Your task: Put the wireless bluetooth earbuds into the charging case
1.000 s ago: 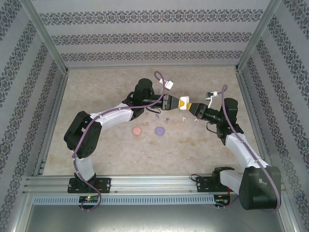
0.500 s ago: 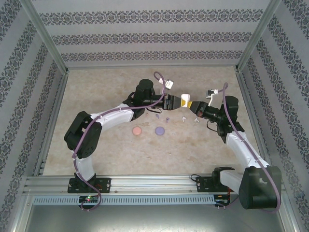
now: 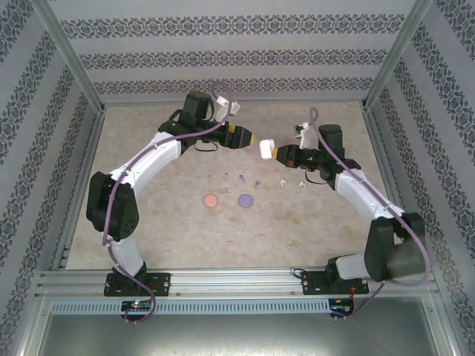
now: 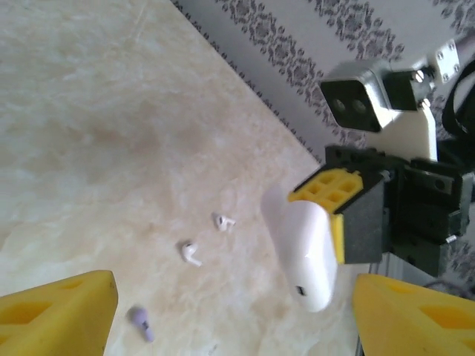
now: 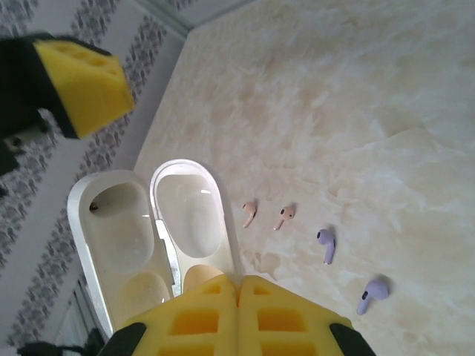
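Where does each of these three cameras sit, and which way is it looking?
Top view: fixed above and behind the arms, looking down on the table; both arms show whole, with the left pincer and right pincer.
Left wrist: on the left arm, looking past its own open yellow fingers at the right pincer holding the white charging case.
Right wrist: on the right arm, looking over its own shut yellow fingers into the open case.
Shared: both wrist views show that case.

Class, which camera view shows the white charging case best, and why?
The right wrist view: the white charging case is open, with both hollow halves facing the camera. The left wrist view catches its smooth outer shell from outside; in the top external view it is a small white speck.
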`<state>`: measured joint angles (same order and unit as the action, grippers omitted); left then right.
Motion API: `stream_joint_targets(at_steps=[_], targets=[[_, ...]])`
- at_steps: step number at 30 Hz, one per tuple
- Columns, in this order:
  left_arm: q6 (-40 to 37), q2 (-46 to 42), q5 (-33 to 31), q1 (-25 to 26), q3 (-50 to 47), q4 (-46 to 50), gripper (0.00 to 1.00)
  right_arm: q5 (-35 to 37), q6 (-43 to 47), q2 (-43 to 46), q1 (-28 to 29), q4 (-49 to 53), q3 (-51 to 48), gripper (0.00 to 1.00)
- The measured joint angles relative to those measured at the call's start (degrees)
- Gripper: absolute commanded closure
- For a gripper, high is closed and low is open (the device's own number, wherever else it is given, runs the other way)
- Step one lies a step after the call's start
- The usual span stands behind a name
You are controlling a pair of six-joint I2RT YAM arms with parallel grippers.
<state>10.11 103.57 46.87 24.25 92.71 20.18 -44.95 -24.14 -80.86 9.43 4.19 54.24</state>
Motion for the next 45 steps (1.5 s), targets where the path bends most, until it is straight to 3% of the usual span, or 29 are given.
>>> stream_joint_targets(at_steps=[6,15,31,45], targets=[[-11.87,3.21,1.16,0.00,10.16,17.25,0.19,1.09,9.90,-6.60,4.09,7.04,7.58,1.00],[-20.46,7.23,1.09,0.00,11.58,30.14,0.26,2.29,18.47,-9.33,6.21,14.29,11.26,1.00],[-23.04,9.35,5.84,0.00,13.62,33.29,0.33,0.94,19.89,-8.55,7.26,16.20,12.41,1.00],[-25.57,11.15,10.08,0.00,15.78,36.63,0.54,0.50,20.24,-8.55,7.98,17.25,13.66,1.00]])
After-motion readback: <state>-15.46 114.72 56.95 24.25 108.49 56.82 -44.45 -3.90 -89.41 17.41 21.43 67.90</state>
